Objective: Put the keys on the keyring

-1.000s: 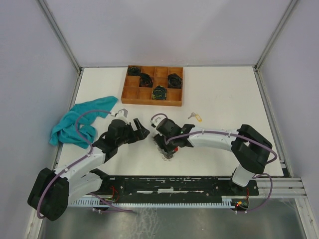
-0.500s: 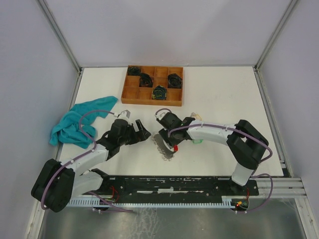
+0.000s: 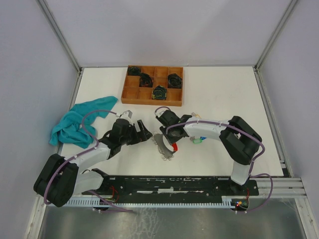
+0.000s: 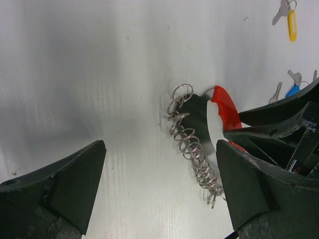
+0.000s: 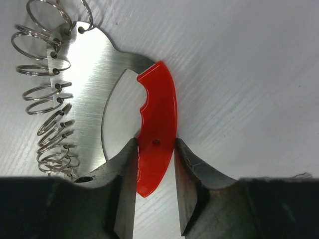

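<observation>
R gripper (image 5: 155,143) pinches red handle (image 5: 159,99) w/ both fingers (image 5: 119,199), rings (image 4: 199,167) off to its left. L gripper (image 4: 160,147) wide open, rings just ahead of it.

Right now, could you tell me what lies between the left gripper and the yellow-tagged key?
The steel keyring plate lies there, its red handle clasped by the right gripper; the left wrist view shows this.

White table (image 3: 224,89) here. Wooden compartment tray (image 3: 149,103) sits at the far edge, a teal cloth (image 3: 75,124) is crumpled by the left edge, and a metal keyring plate (image 4: 199,117) lies flat mid-table, with a yellow-tagged key (image 4: 291,25) and a blue-tagged key (image 4: 293,90) to its right.
</observation>
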Robot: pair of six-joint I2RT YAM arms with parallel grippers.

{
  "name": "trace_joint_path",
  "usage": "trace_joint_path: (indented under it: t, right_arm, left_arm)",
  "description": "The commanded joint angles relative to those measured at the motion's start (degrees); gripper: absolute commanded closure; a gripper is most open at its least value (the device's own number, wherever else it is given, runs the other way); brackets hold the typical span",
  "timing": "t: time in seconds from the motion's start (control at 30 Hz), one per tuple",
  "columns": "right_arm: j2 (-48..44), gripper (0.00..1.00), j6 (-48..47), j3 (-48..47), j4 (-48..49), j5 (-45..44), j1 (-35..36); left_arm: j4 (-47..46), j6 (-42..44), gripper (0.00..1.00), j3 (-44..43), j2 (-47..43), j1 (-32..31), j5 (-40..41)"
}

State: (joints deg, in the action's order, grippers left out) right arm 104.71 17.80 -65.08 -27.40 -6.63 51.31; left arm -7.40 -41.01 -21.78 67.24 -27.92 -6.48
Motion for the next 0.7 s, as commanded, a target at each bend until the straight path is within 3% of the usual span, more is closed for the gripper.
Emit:
trace_joint_path:
  t: [0.0, 0.23, 0.5, 0.6, 0.67]
  right_arm:
    - [-1.50, 0.69, -1.30, 0.35, 1.38, -0.98, -0.14]
    - [-5.63, 0.83, -6.11, 1.20, 3.60, -1.47, -0.16]
    - [-9.30, 0.91, -11.89, 2.91, 6.15, -1.36, -0.24]
    - [-9.69, 0.90, -13.48, 2.71, 5.92, -1.54, -0.24]
    - [-9.54, 0.83, -13.60, 1.86, 4.18, -1.10, -0.33]
  left_arm:
    - [-4.03, 0.34, 0.02, -1.75, 0.39, 0.32, -1.32]
    - [-5.39, -0.63, 0.02, -2.79, 0.35, 0.65, -3.28]
    - [-5.35, 0.87, 0.03, -5.87, 2.14, 2.24, -5.66]
    - [-4.46, 2.44, 0.03, -7.98, 3.89, 2.32, -6.52]
    - [-3.52, 3.04, 0.03, -9.19, 5.26, 2.40, -6.82]
